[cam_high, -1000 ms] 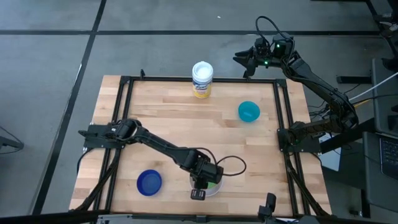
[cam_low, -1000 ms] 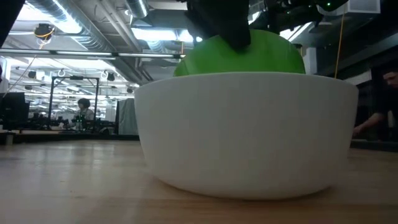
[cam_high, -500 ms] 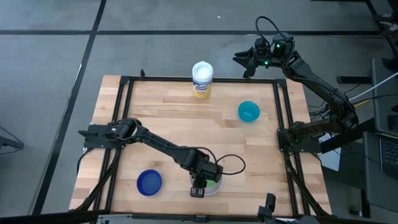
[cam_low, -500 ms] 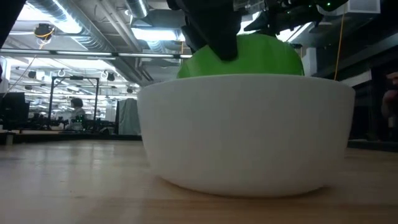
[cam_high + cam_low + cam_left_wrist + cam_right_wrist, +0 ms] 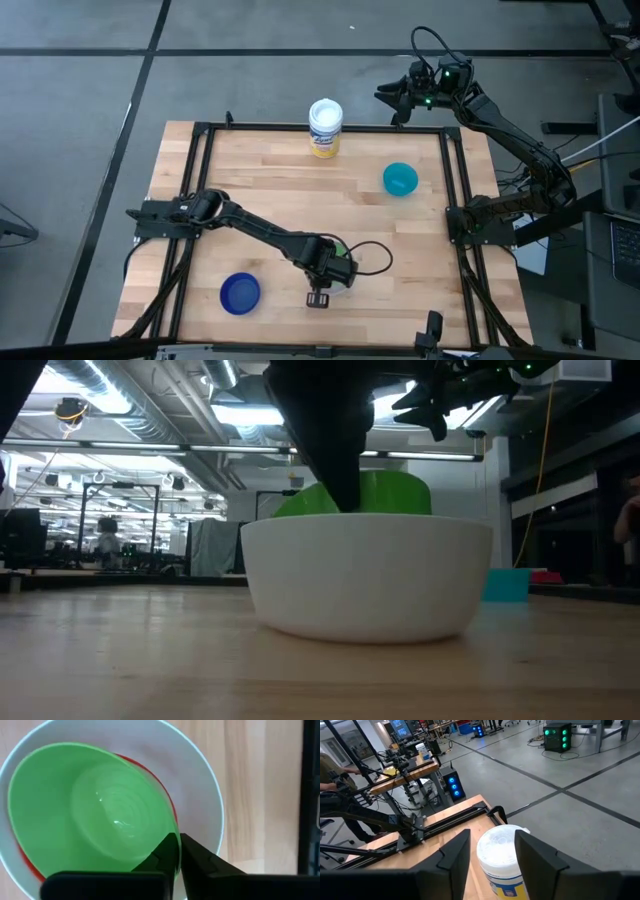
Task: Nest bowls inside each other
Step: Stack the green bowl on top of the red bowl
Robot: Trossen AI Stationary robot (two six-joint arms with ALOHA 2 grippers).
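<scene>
Green bowl point(image 5: 90, 815) now sits tilted inside the white bowl point(image 5: 210, 805), moved farther away; left gripper point(image 5: 177, 852) jaws pinch its rim, right gripper point(image 5: 492, 852) jaws partly open.

Dark jointed arms, looping black cables

Five bowls: one white point(image 5: 212, 805), one green point(image 5: 90, 815), one red point(image 5: 169, 800), one dark blue point(image 5: 240, 293), one teal point(image 5: 400, 179). One canister point(image 5: 325, 127).
</scene>
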